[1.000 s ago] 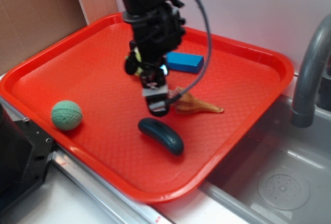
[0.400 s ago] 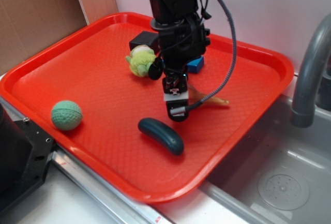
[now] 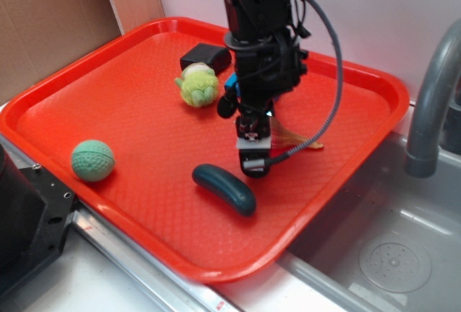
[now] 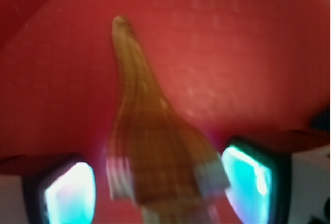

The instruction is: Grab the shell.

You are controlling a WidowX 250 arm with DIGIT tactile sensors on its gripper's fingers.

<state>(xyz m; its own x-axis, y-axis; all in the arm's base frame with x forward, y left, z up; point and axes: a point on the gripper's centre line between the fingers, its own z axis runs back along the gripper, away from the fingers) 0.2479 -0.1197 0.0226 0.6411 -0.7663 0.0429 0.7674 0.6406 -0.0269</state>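
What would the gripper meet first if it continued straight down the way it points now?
Most likely the shell: in the wrist view it lies between the open fingers of the gripper, over the red tray. The height above it is unclear.

Toy kitchen setup, grey faucet (image 3: pixel 432 103) over metal sink (image 3: pixel 389 247), red tray (image 3: pixel 108 96), cardboard backdrop (image 3: pixel 50 16)

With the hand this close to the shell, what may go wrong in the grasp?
1. The hand is open, with the shell's wide end between its fingers. The shell narrows to a thin tail, so on closing it may slip out.
2. The wrist view is blurred, so the aim may be off.
3. The dark green oblong lies near on the tray and may get pushed.
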